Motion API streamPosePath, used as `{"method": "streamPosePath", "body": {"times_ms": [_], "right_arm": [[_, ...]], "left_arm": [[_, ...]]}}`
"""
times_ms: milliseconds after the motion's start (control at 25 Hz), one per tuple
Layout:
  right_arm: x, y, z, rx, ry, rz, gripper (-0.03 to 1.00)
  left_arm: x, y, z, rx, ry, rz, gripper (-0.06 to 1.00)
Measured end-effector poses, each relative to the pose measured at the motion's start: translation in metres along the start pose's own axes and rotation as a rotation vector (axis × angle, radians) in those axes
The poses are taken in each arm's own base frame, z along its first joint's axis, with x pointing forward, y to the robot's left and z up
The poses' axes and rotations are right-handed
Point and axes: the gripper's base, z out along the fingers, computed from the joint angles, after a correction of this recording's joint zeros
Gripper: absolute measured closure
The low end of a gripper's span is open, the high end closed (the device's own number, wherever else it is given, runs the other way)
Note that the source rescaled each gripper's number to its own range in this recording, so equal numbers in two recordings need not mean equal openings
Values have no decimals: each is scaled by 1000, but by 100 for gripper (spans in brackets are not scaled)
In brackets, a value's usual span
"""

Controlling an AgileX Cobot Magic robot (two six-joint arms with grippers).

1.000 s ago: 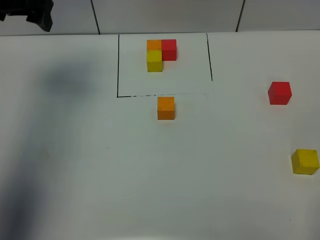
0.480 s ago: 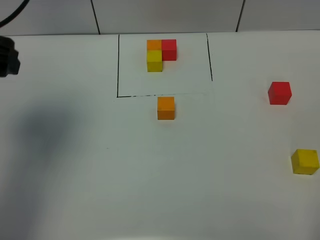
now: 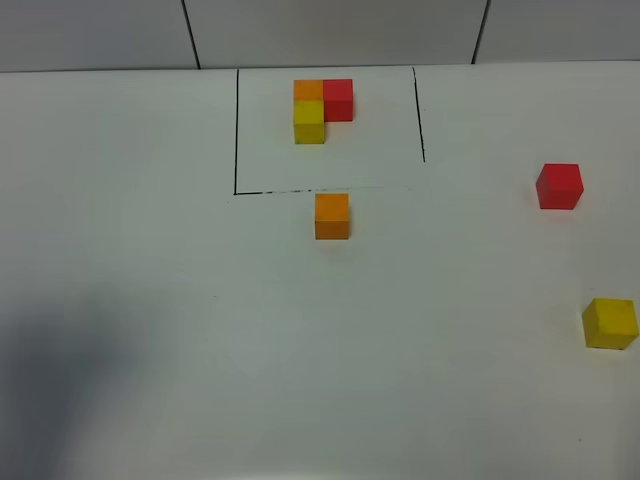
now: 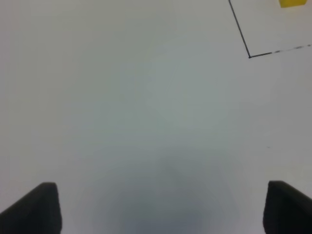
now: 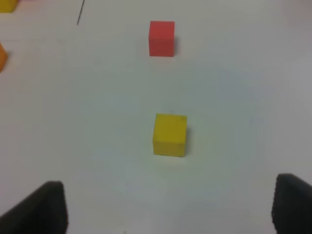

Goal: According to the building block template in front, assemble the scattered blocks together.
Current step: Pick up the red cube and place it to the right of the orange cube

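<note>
The building block template [image 3: 322, 108] stands inside the black-line frame [image 3: 236, 140] at the back: orange at the corner, a red arm and a yellow arm. Of the scattered blocks, the orange one [image 3: 332, 216] sits just in front of the frame, the red one [image 3: 559, 186] at the right, and the yellow one [image 3: 610, 323] near the right edge. Neither gripper shows in the exterior high view. My right gripper [image 5: 168, 207] is open, with the yellow block [image 5: 169, 135] ahead of it and the red block [image 5: 162, 38] beyond. My left gripper [image 4: 165, 209] is open over bare table.
The white table [image 3: 200, 330] carries a soft shadow at its front left. A corner of the black frame [image 4: 249, 56] and a sliver of the template's yellow cube [image 4: 294, 3] show in the left wrist view. A tiled wall [image 3: 330, 30] runs behind the table.
The left arm has left the exterior high view, going from the back left off the left edge. Its shadow has slid toward the front left. The blocks have not moved.
</note>
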Motion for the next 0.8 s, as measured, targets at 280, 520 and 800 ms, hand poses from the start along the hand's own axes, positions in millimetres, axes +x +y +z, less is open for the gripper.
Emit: {"method": "streamPosePath", "body": {"times_ms": [280, 520, 800], "right_arm": [[0, 0, 0, 0, 0, 1, 17], [0, 0, 0, 0, 0, 2, 17], [0, 0, 0, 0, 0, 2, 17]], "left_arm": [[39, -2, -28, 18, -99, -41, 8], [72, -5, -46, 57, -153, -73, 8], [113, -8, -52, 65, -172, -79, 8]]}}
